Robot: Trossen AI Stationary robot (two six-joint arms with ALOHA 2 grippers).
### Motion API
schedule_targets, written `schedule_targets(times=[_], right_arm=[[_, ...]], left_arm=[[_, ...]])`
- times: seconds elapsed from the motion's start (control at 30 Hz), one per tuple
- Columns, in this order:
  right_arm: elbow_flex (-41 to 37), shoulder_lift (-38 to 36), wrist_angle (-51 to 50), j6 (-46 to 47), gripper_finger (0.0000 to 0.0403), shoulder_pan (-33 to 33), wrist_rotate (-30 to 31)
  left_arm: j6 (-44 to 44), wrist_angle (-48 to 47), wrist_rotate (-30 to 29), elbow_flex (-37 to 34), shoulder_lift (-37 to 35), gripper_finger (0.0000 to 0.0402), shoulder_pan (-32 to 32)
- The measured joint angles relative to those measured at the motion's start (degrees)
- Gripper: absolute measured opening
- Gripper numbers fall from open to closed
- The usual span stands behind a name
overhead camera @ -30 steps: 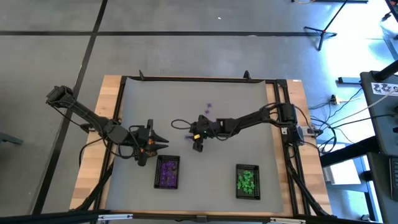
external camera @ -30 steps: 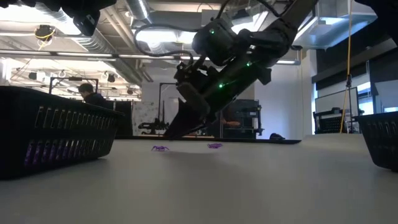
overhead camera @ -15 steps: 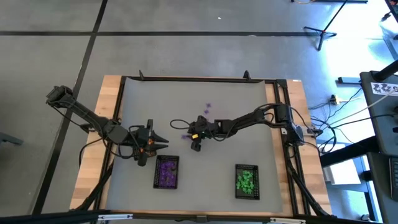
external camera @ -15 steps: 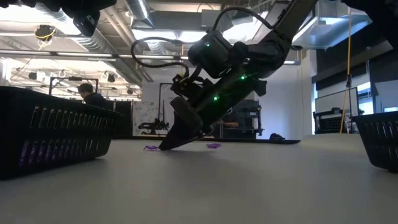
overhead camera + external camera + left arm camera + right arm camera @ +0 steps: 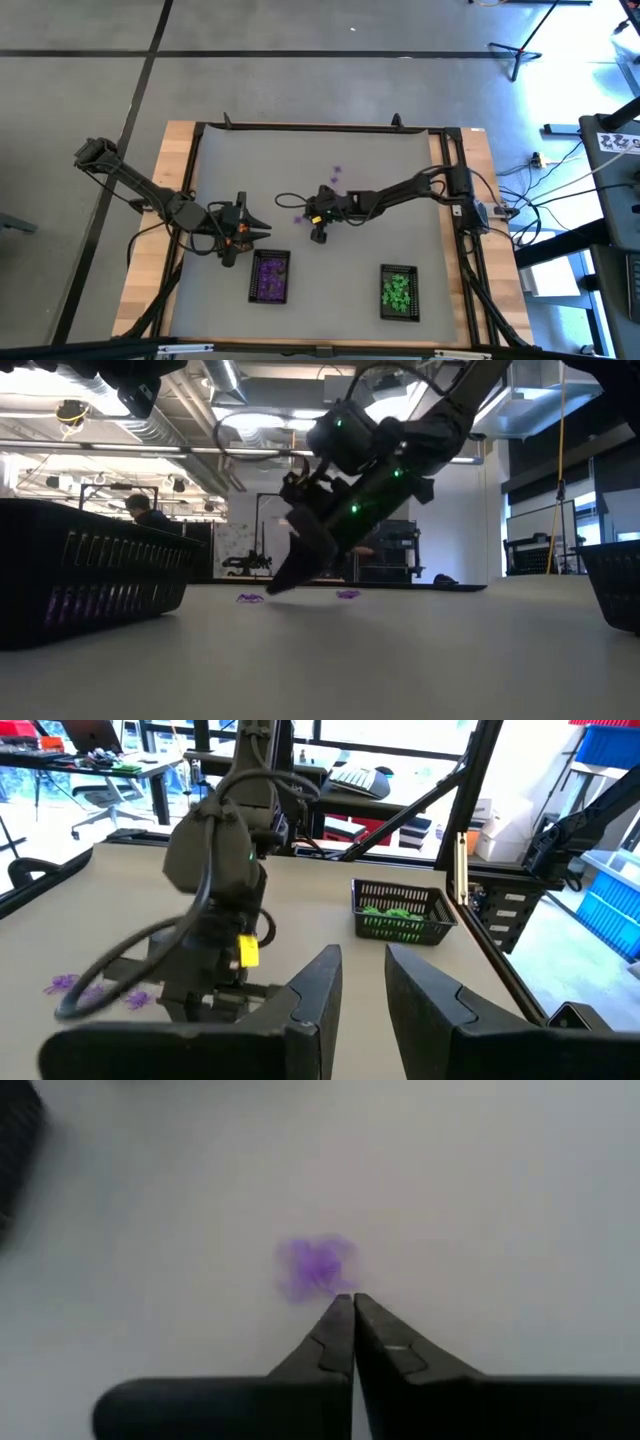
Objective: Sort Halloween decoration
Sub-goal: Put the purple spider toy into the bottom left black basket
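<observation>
We had the right gripper [image 5: 352, 1302] pinched fully closed, tips meeting, nose-down over mid-table. A purple trinket [image 5: 316, 1266] sat right at the tip line, but we couldn't tell if it was caught between the tips or just lying beyond them; it looked more like a miss. From table height the tips were just clear of the surface, with loose purple pieces [image 5: 249, 598] lying either side.

More purple strays [image 5: 336, 173] were scattered toward the far edge, probably why that arm reached in from its side.

Purple tray [image 5: 269, 276] and green tray [image 5: 398, 292] sat along the near edge, each already holding its colour.

Left gripper [image 5: 362, 982] waited beside the purple tray, fingers slightly apart, holding nothing, out of the way.
</observation>
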Motion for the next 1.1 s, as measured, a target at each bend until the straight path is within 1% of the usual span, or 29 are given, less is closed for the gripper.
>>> schedule_targets(times=[0.1,0.17,0.23,0.3,0.4,0.63,0.77,0.87,0.97,1.03,1.1], right_arm=[[0.1,-0.9,2.0,-0.3,0.0012,0.7,-1.3],[0.1,-1.0,4.5,-0.5,0.0014,1.4,-4.2],[0.1,-1.0,7.9,-1.2,0.0022,2.4,-7.0],[0.2,-1.1,10.4,-2.2,0.0039,3.4,-7.4],[0.2,-1.1,10.5,-3.5,0.0079,4.4,-4.8],[0.2,-1.1,7.9,-3.4,0.0198,4.0,3.8],[0.3,0.6,8.5,-2.4,0.0241,3.2,4.1],[0.5,2.9,8.3,-1.4,0.0255,2.4,4.0],[0.6,4.5,8.7,-1.2,0.0256,2.0,3.7],[0.7,4.7,8.5,-1.2,0.0250,1.7,3.9],[0.8,4.7,7.4,-1.1,0.0234,1.6,4.0]], left_arm=[[0.0,0.0,0.0,0.0,0.0,0.0075,0.0],[0.0,0.0,0.0,0.0,0.0,0.0075,0.0],[0.0,0.0,0.0,0.0,0.0,0.0075,0.0],[0.0,0.0,0.0,0.0,0.0,0.0075,0.0],[0.0,0.0,0.0,0.0,0.0,0.0075,0.0],[0.0,0.0,0.0,0.0,0.0,0.0075,0.0],[0.0,0.0,0.0,0.0,0.0,0.0075,0.0],[0.0,-0.1,0.0,0.0,0.0,0.0075,0.0],[0.0,0.0,0.0,0.0,0.0,0.0075,0.0],[0.0,0.0,0.0,0.0,0.0,0.0075,0.0],[0.0,0.0,0.0,0.0,0.0,0.0075,0.0]])
